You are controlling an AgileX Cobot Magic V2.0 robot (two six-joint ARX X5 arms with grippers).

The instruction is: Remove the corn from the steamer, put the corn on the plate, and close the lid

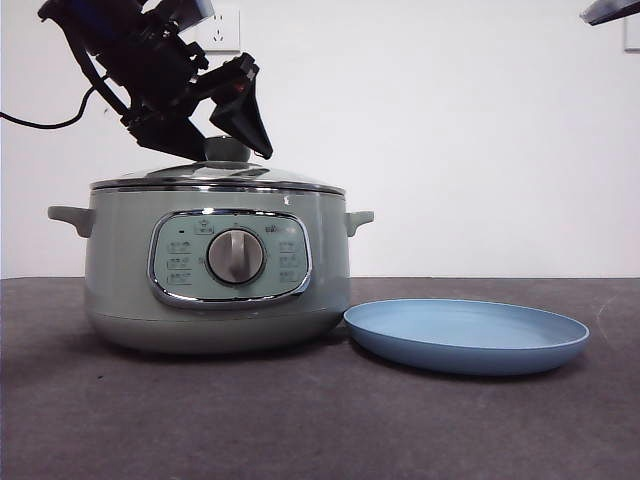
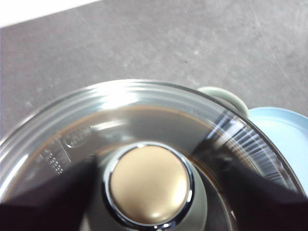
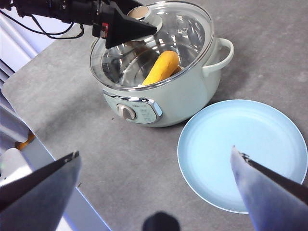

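Front view: left gripper [image 1: 222,140] comes down from the upper side onto the steamer [image 1: 215,270]; its dark jaws straddle the pale knob [image 1: 228,150] of the lid [image 1: 218,180].
Left claw: jaws apart, one on each side of the knob [image 2: 148,184]. The pads do not touch it yet. Placement suits a pinch on the knob, the only part of the lid a two-jaw claw can take.
Lid: seated on the steamer rim, level, not yet lifted.
Corn: inside the steamer, under the glass, lying slanted against the inner wall [image 3: 161,67]. Out of reach until the lid is off.
Plate: light blue, bare, on the table just beside the steamer on its handle side [image 1: 465,335]. Set close, judged to keep the carry short.
Right gripper: jaws spread wide, holding nothing, high above the plate [image 3: 154,185]. Judged to be waiting for the lid to clear.
Step in hand: gripping the lid, first stage only.
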